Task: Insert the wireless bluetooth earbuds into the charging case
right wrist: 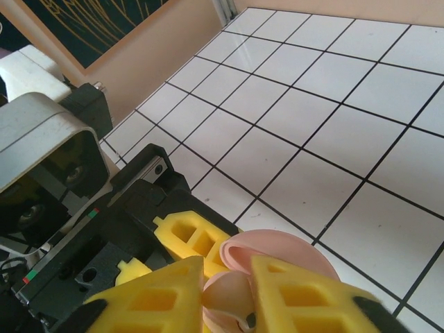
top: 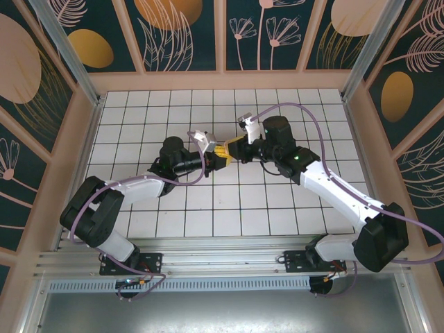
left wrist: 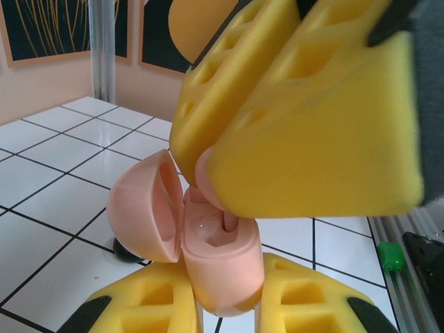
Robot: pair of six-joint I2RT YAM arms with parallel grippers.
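Observation:
My left gripper (left wrist: 222, 302) is shut on the pale pink charging case (left wrist: 222, 260) and holds it upright above the tiles. The case's lid (left wrist: 142, 208) hangs open to the left. My right gripper (right wrist: 229, 291) reaches down from above, opening around a pale pink earbud (right wrist: 246, 295). That earbud's (left wrist: 225, 220) stem reaches down into the case's right-hand well. In the top view the left gripper (top: 218, 158) and right gripper (top: 233, 145) meet at the middle of the table.
A small dark rounded object (left wrist: 125, 251) lies on the tiles behind the open lid. The left arm's camera housing (right wrist: 41, 173) sits close to my right fingers. The aluminium rail (top: 208, 260) runs along the near edge, and patterned walls (top: 222, 35) enclose the table.

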